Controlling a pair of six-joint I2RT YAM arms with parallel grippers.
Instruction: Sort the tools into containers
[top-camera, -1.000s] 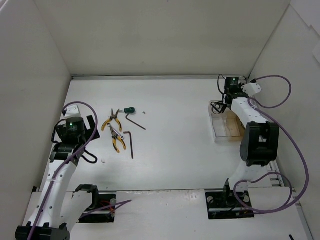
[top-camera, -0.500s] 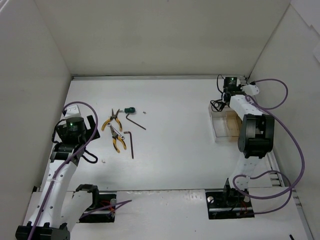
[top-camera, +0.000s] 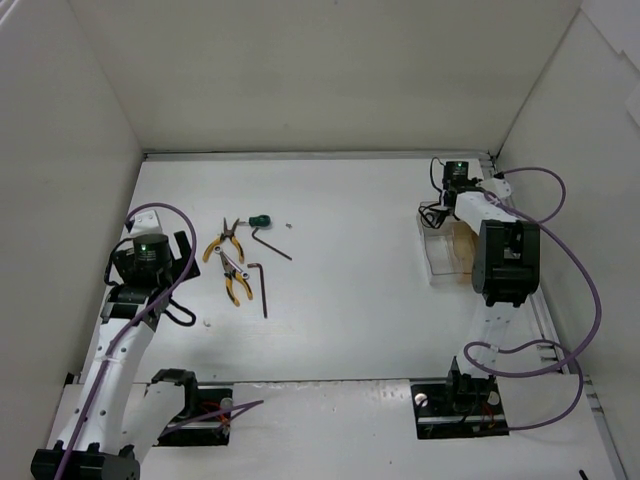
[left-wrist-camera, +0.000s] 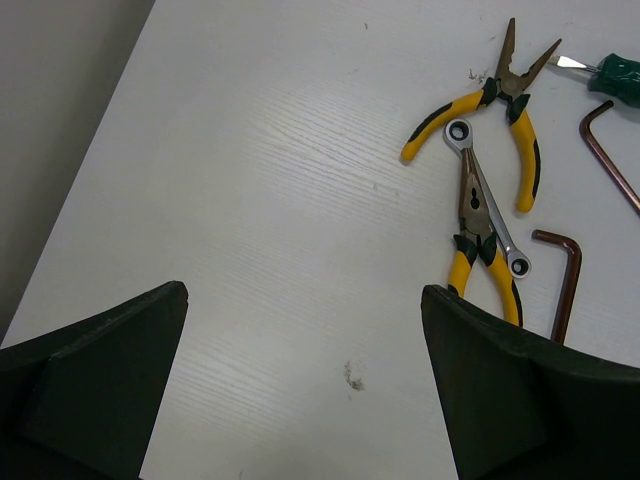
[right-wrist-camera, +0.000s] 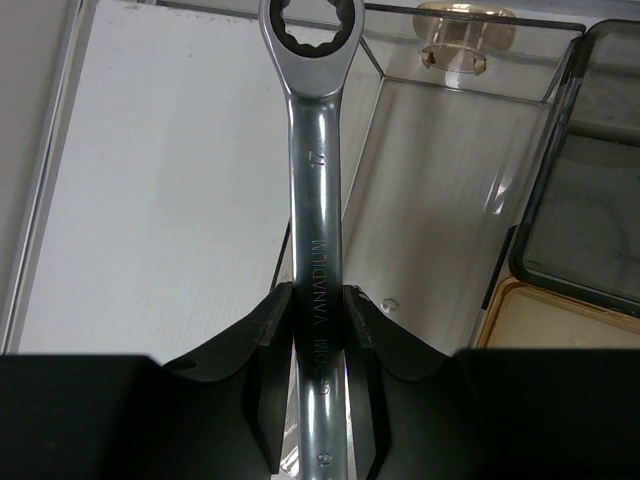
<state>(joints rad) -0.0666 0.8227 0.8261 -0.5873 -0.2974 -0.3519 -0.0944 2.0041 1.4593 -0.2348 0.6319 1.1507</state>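
Looking at your right gripper (right-wrist-camera: 318, 325), you've got it clamped tight on the shaft of a big silver wrench (right-wrist-camera: 316, 200) stamped 17 and VANADIUM, ring end pointing away from the wrist camera. The wrench hangs over the clear bins (right-wrist-camera: 455, 190) at the far right of the table (top-camera: 350, 300), with its shaft lined up along one bin wall. You can't tell from the wrist view whether it's touching the plastic.

Your left gripper (left-wrist-camera: 303, 300) is spread wide with nothing in it, sitting above bare table just left of the other tools. Over there you've got one pair of yellow-handled pliers (left-wrist-camera: 503, 92) with the handles splayed. A second pair of pliers (left-wrist-camera: 458, 272) lies closer to the arm bases, with a small ratchet wrench (left-wrist-camera: 459, 132) lying across it. The stubby green-handled screwdriver (left-wrist-camera: 622, 76) sits right by the first pair's nose. One brown hex key (left-wrist-camera: 608, 160) lies just below the screwdriver in the wrist view, and another hex key (left-wrist-camera: 565, 280) lies beside the second pair.
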